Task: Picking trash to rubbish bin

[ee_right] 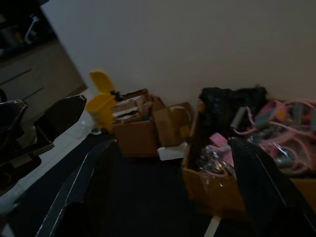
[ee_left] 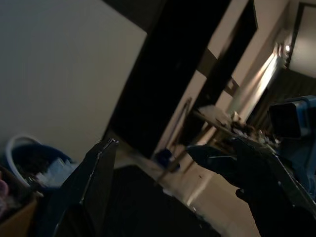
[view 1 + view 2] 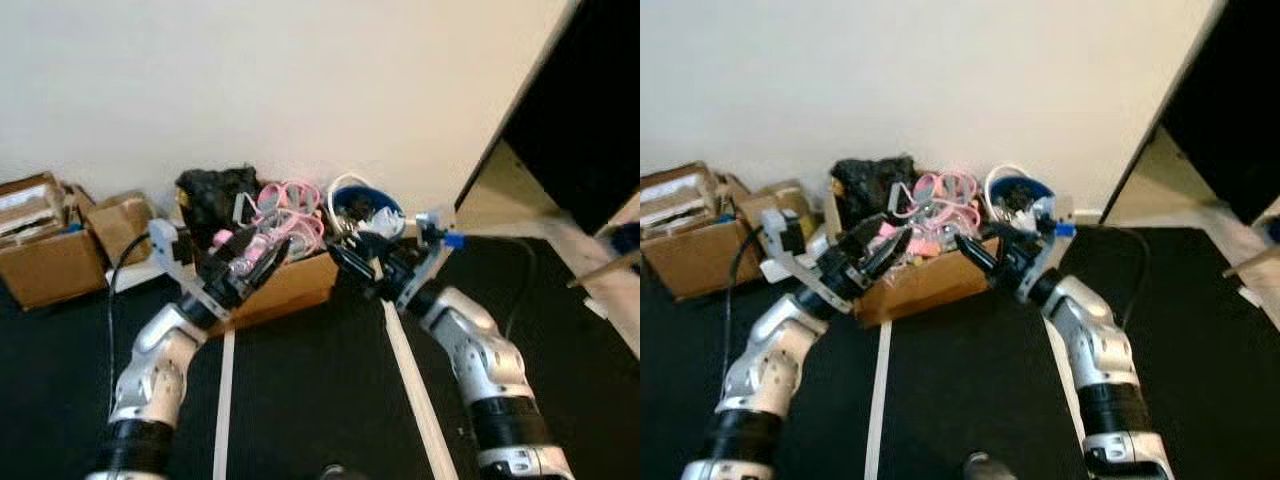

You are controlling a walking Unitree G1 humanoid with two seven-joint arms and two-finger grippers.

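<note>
Cardboard box (image 3: 290, 285) contents blur together; left gripper (image 3: 243, 263) and right gripper (image 3: 352, 262) hover there, fingers spread, empty.

Brown cardboard boxes (image 3: 50, 245) against the white wall (image 3: 300, 80); black floor mat (image 3: 320, 400); yellow container (image 1: 101, 106)

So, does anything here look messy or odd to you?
Yes: the cardboard box against the wall is overfilled, with pink straps and a black bag heaped above its rim. Both the left gripper and right gripper hover open at its front edge, holding nothing.
</note>
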